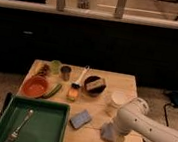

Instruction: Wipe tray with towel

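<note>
Camera view shows the tray (46, 124) at the near-left corner of the wooden table (123, 83). It is dark green and rectangular with a raised rim, and its left edge hangs past the tabletop. A fork (19, 126) lies inside it, towards the left.

The towel (106, 130) is not in the tray. It sits crumpled on the wood well to the tray's right, near the front edge, as a pale grey-blue wedge. Between towel and tray, just beside the tray's upper right corner, lies a neater blue-grey pad (80, 119).

The gripper (114, 137) is down at the towel's right side, at the end of the white arm (134, 118) that reaches in from the right and bends downward. Its jaws stand wide apart, and the cloth still rests on the table.

Farther back are an orange bowl (35, 86) with a green vegetable (53, 90) beside it and a small yellow block (72, 93). A white-handled brush (80, 77) lies there too, along with a dark bowl (94, 85), a dark cup (65, 72) and a pale cup (115, 100).
</note>
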Tool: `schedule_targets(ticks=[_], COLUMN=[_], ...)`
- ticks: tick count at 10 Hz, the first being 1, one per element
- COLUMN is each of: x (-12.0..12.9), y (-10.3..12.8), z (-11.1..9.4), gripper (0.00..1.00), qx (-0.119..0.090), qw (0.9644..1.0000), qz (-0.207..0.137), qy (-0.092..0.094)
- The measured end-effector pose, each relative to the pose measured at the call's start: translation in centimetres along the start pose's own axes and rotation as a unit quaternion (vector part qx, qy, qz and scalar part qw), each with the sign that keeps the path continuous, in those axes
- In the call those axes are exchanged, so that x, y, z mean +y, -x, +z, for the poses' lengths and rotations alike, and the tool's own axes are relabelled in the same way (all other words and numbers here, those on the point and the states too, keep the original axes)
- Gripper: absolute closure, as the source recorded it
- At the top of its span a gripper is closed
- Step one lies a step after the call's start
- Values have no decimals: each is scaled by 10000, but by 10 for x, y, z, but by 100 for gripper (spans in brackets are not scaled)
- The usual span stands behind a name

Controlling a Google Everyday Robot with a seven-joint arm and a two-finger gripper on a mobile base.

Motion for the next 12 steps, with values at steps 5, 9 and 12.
schedule_targets(ticks=[5, 9, 12], x=[5, 7, 6], y=[-1, -1, -2], z=[9, 15, 19], gripper=[20, 24, 35], qx=[-117, -194, -232], qw=[9999, 9998, 9997], qz=[67, 88, 85], qy=[27, 26, 25])
